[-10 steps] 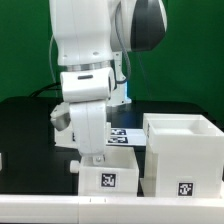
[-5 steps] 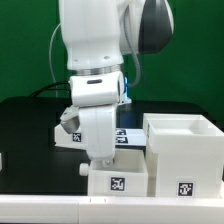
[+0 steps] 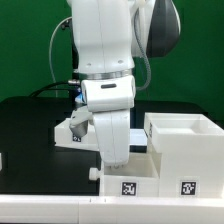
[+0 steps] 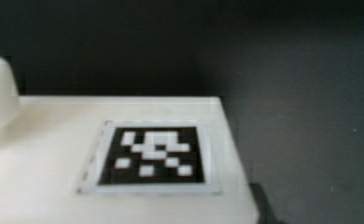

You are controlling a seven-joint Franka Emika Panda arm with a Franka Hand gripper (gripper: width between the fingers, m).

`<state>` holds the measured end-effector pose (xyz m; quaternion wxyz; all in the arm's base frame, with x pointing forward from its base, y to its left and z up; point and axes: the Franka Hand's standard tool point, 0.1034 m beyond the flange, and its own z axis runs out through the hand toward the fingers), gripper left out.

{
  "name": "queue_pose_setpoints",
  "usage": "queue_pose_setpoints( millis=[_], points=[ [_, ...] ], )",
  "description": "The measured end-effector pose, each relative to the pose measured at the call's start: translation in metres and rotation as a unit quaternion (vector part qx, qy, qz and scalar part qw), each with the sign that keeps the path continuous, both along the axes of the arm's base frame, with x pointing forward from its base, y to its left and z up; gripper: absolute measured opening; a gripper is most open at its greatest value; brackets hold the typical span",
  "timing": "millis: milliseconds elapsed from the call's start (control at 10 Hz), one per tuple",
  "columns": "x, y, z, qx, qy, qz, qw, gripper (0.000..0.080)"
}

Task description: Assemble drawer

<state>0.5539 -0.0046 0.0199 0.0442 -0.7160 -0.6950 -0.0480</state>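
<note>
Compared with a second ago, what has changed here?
The arm swung toward the exterior view's right, and the tray at its hand slid along, closing on the casing. The casing shifted slightly the same way; the hand stayed shut.

A black table [image 3: 25,125] is seen. Behind the table a green wall [image 3: 25,40] is set, with a dark cable [image 3: 53,55] hung before it. A white rail [image 3: 40,208] is laid along the table's near edge.

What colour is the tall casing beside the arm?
White; the casing shows best in the exterior view.
</note>
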Motion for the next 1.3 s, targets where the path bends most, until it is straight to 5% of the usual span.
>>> queue_pose_setpoints(
  millis=[700, 1000, 1100, 1200, 1300],
  points=[
    [0.0, 0.024, -0.002, 0.004, 0.008, -0.012, 1.0, 0.0039],
    [-0.001, 0.022, -0.003, 0.004, 0.008, -0.014, 1.0, 0.0039],
    [-0.001, 0.019, 0.0, 0.004, 0.013, -0.011, 1.0, 0.0267],
    [0.006, 0.013, 0.012, 0.002, 0.02, -0.013, 1.0, 0.0267],
    [0.014, 0.013, 0.028, 0.0, 0.027, -0.011, 1.0, 0.0445]
  ],
)
